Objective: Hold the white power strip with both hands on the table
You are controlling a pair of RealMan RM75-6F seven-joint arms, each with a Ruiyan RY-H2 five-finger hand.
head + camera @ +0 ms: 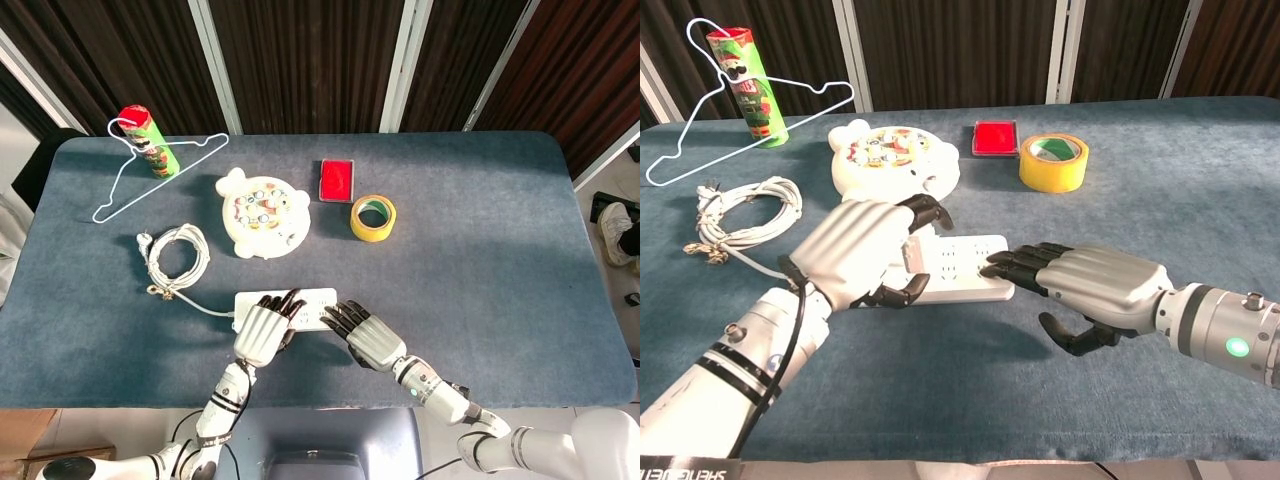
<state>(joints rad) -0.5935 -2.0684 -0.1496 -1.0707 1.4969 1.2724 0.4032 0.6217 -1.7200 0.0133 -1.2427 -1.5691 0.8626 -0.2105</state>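
Observation:
The white power strip (312, 305) (965, 264) lies flat near the table's front edge, its cable running left. My left hand (262, 330) (855, 250) holds a white plug-in cube above its left end, between fingers and thumb. My right hand (365, 332) (1095, 285) lies at the strip's right end with its fingertips (1002, 266) resting on the top face. Its thumb hangs below, off the strip. The left hand hides the strip's left part.
The coiled white cord (177, 255) (745, 215) lies left of the strip. Behind it sit a round white toy (264, 213) (895, 160), a yellow tape roll (373, 216) (1053, 163) and a red box (337, 179) (996, 137). A wire hanger (109, 183) leans on a can (150, 140) (745, 85) far left.

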